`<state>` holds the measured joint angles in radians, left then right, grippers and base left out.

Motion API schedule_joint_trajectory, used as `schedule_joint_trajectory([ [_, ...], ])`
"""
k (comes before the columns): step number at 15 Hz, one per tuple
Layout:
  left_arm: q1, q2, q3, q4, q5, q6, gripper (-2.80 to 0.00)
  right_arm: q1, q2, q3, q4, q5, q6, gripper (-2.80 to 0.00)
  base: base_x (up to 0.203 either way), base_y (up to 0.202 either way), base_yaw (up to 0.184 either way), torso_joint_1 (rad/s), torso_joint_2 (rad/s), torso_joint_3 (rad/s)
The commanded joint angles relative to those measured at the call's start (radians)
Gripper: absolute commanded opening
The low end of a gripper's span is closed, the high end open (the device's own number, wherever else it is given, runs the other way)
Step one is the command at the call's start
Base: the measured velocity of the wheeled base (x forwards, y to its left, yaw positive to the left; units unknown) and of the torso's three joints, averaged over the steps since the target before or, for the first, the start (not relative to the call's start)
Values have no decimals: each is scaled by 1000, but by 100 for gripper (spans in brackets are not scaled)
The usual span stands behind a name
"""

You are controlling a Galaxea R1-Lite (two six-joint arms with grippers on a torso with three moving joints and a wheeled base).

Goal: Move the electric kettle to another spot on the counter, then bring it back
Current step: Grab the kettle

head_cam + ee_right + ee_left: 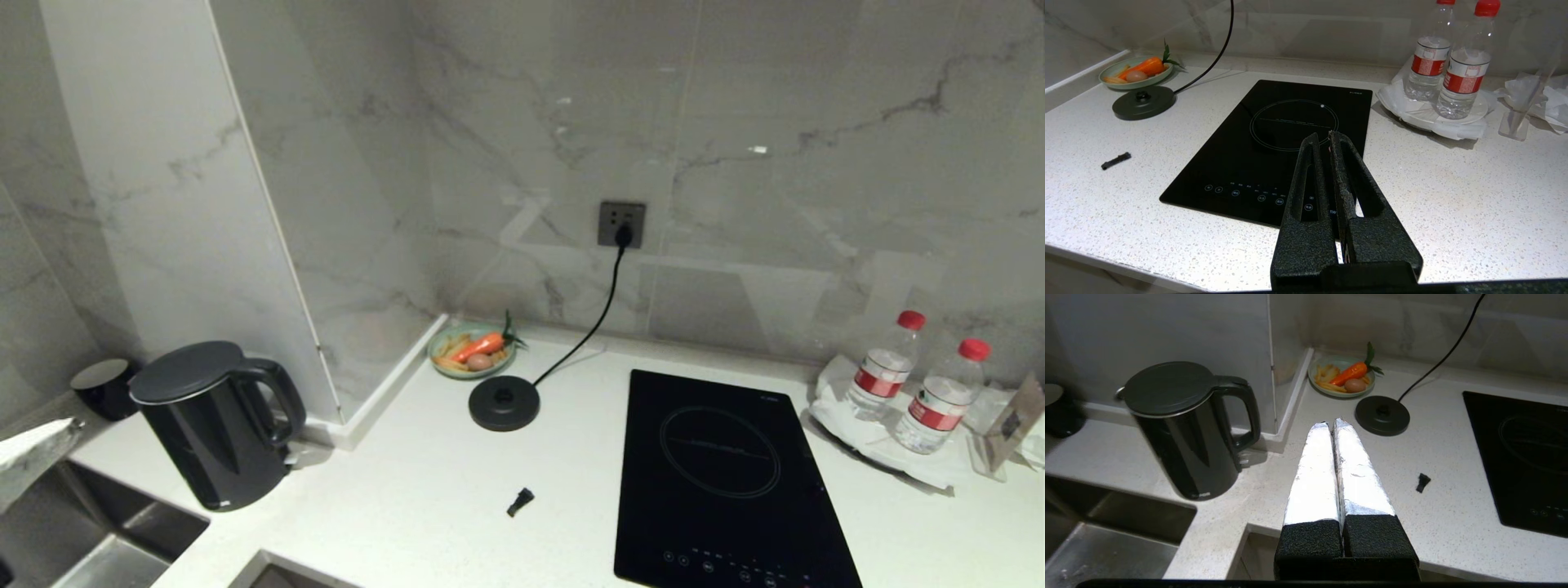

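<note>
From the head, the electric kettle (pixel 214 425) stands upright on the counter (pixel 424 490) at the far left, beside a sink (pixel 122 539) and well apart from its power base (pixel 504 403). What looks like the left gripper's foil tip (pixel 37 445) shows at the left edge.

The left wrist shows the left gripper (pixel 1331 424) pressed together, empty, right of the kettle.

The right wrist shows the right gripper (pixel 1323 136) closed, empty, near the cooktop (pixel 1274 147).

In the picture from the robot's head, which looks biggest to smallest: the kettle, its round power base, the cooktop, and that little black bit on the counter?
1. Cooktop
2. Electric kettle
3. Power base
4. Little black bit, by far the smallest.
None look alike, so nearness does not blur the order.
</note>
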<state>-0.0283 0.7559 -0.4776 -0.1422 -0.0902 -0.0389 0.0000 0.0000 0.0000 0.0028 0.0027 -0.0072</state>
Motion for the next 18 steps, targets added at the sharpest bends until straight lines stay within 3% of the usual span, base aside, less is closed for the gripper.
schedule_joint_trajectory([
  [1,-45,336,-32,-116,13,-9,-280,0,0,0,1,0,0,-280,0,0,0,0,0,0],
  [4,-156,587,-14,-328,123,-57,-280,0,0,0,0,0,0,-280,0,0,0,0,0,0],
  [6,-203,723,43,-541,165,-70,-280,0,0,0,1,0,0,-280,0,0,0,0,0,0],
  [9,-227,931,170,-873,186,-78,-280,0,0,0,0,0,0,-280,0,0,0,0,0,0],
  [13,-223,1222,232,-1283,235,-79,-280,0,0,0,1,0,0,-280,0,0,0,0,0,0],
  [15,-221,1328,240,-1363,258,-78,-280,0,0,0,0,0,0,-280,0,0,0,0,0,0],
  [18,-189,1368,188,-1388,267,-76,-280,0,0,0,2,0,0,-280,0,0,0,0,0,0],
])
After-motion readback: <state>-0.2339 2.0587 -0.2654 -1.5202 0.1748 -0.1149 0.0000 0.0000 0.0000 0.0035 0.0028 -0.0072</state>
